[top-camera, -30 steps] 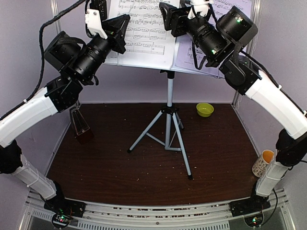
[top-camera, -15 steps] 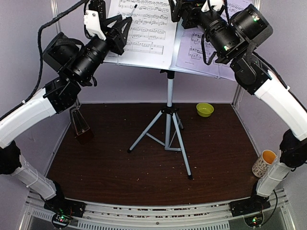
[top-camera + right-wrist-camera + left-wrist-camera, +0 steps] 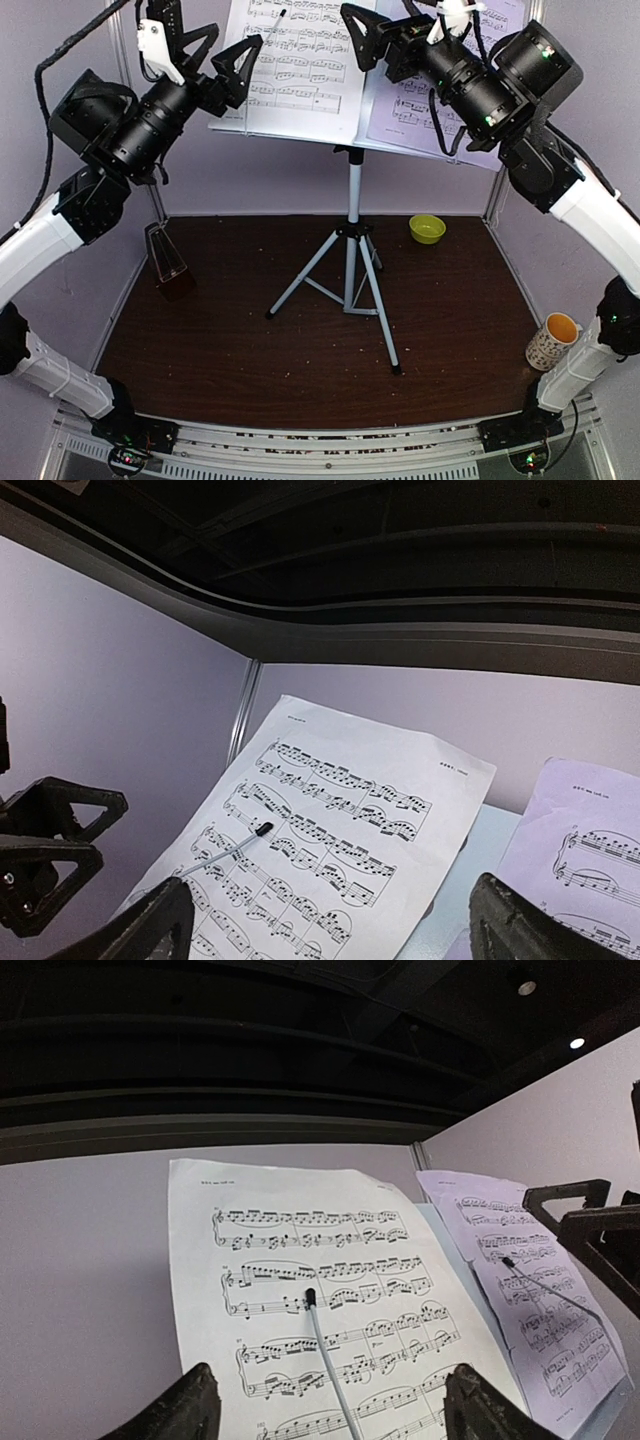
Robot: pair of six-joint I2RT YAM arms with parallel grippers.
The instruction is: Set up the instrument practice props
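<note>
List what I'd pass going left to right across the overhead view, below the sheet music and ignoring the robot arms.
metronome → music stand → green bowl → patterned cup

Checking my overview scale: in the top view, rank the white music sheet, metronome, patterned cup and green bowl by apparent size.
1. white music sheet, largest by far.
2. metronome.
3. patterned cup, close to the metronome in size and nearer the camera, so that pair is unsure.
4. green bowl, smallest.

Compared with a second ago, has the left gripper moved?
Yes. The left gripper has backed off leftward from the white sheet, whose left edge it overlapped before.
</note>
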